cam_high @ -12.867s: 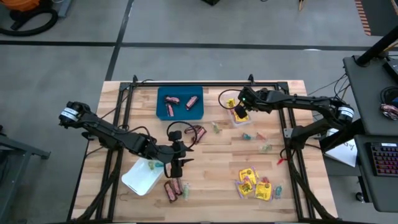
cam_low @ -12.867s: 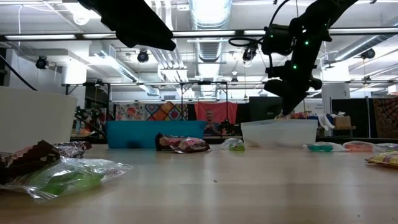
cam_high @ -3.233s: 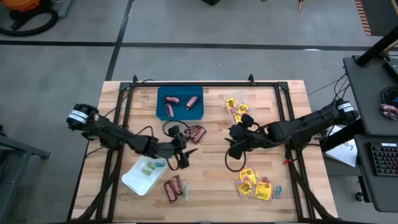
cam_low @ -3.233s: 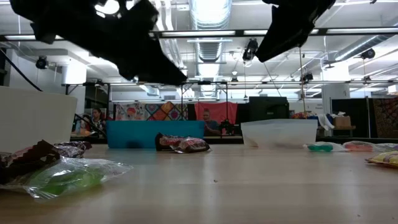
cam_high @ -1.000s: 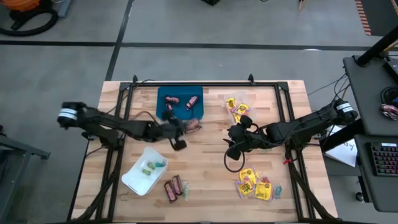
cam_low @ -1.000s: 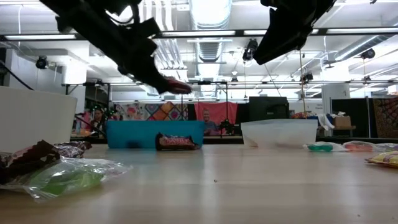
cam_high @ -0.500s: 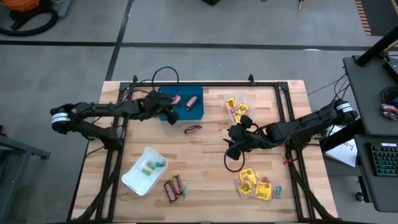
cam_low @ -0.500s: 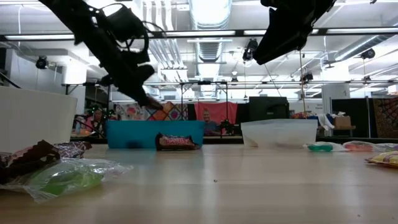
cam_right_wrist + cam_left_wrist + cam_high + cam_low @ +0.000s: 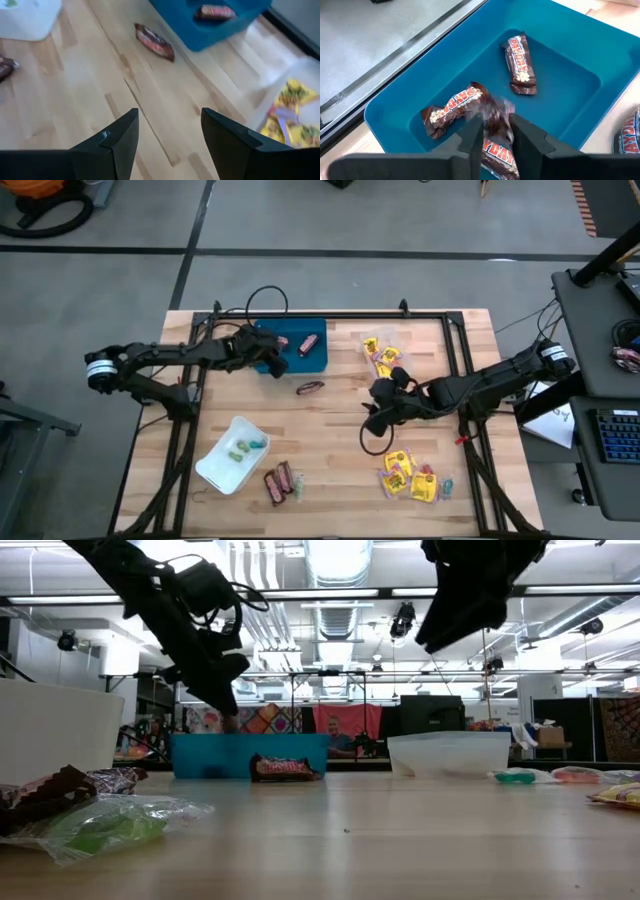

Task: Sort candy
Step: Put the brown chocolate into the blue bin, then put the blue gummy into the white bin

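Here my left pincer (image 9: 495, 131) hangs over the blue tray (image 9: 580, 75), fingers parted around a brown-red mini bar (image 9: 496, 131); my right pincer (image 9: 167, 132) waits open mid-table.

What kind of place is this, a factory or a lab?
Most likely a robotics lab or workshop. A wooden table stands on a bare concrete floor, exposed ducts and pipes run along the ceiling, and beside the table is a desk with a keyboard.

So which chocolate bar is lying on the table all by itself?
The brown-red bar on bare wood just below the blue tray. Others lie inside the tray or bunch beside the white tray.
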`<state>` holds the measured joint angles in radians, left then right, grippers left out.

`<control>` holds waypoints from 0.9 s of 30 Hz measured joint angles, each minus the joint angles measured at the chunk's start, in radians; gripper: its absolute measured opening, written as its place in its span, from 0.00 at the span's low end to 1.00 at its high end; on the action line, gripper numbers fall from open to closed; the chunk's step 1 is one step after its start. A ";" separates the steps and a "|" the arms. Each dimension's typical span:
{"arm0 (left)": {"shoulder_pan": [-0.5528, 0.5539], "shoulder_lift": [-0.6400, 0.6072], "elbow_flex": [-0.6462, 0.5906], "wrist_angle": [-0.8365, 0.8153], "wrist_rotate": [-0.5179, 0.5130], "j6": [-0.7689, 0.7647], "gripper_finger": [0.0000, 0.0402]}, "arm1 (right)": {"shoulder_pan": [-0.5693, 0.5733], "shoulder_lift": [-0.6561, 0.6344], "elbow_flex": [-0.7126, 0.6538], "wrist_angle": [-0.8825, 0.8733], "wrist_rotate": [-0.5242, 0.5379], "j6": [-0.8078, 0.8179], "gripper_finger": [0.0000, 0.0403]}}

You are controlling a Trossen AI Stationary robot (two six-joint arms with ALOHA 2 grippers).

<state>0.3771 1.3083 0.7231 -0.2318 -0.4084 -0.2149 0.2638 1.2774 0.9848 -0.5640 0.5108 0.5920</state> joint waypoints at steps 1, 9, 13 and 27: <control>0.000 0.000 0.000 0.000 0.000 -0.002 0.22 | 0.000 0.000 0.000 -0.018 -0.007 0.020 0.51; -0.006 -0.012 0.019 -0.015 0.000 -0.008 0.34 | 0.000 0.000 0.000 -0.138 -0.045 0.131 0.51; -0.040 -0.014 0.072 -0.069 0.000 -0.008 0.37 | 0.000 0.000 0.000 -0.177 -0.085 0.173 0.51; -0.431 -0.029 0.184 -0.120 0.000 0.127 0.36 | -0.021 0.000 -0.097 -0.360 -0.205 0.353 0.51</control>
<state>-0.0538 1.2797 0.9070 -0.3519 -0.4084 -0.0884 0.2430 1.2770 0.8875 -0.9237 0.3059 0.9453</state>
